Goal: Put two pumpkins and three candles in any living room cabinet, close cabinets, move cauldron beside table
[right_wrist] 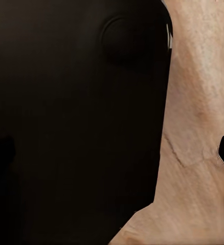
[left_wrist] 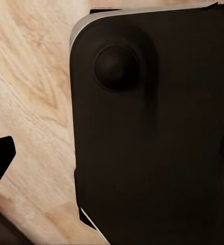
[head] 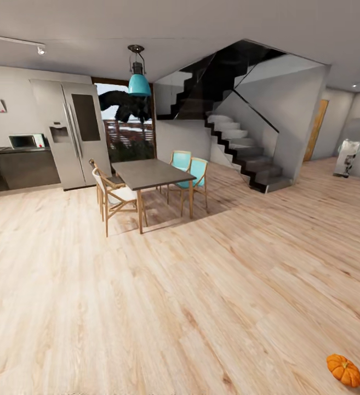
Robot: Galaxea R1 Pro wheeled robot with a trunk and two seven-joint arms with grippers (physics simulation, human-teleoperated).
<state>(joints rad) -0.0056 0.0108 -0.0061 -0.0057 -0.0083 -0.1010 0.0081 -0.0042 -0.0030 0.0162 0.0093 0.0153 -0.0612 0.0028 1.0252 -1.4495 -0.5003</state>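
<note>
A pumpkin (head: pixel 344 370) is seen lying on the wood floor (head: pixel 180 307), well apart from the dining table (head: pixel 149 173). Whether either pincer is open cannot be told.

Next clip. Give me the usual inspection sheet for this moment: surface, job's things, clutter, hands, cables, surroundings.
Surface: pale wood floor, open plan room.
Job's things: one orange pumpkin lying on the floor, near right of the head view.
Clutter: nothing seen.
Hands: open or shut cannot be told; both wrist views show a dark robot panel above the floor.
Cables: nothing seen.
Surroundings: dining table with chairs, fridge, staircase, teal hanging lamp.
</note>
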